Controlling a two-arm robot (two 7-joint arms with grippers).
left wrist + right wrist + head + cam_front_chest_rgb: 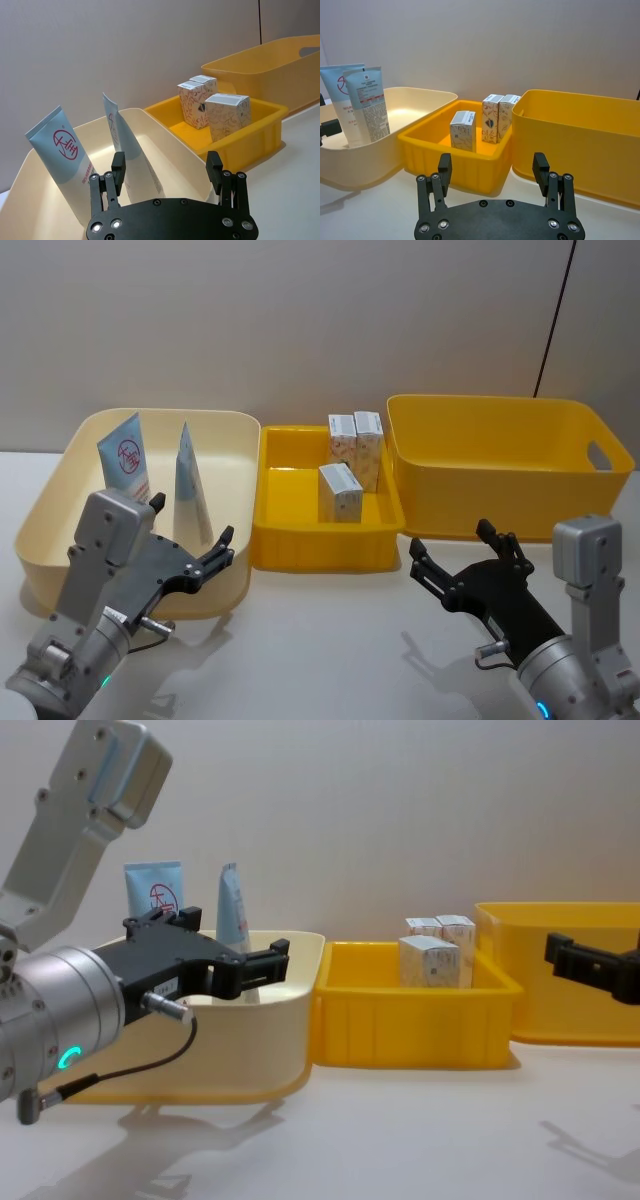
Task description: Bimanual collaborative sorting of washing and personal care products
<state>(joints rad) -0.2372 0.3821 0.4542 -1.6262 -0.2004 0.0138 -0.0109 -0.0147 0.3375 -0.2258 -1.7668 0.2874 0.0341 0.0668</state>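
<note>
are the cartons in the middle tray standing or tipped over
Standing: all three cartons sit upright in the yellow tray, tops facing up.

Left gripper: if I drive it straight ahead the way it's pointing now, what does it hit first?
Most likely the tube standing edge-on in the cream bin, which sits between the fingers of the open left gripper. Depth is unclear, so the bin's far wall could come first if the tube sits off-line.
</note>
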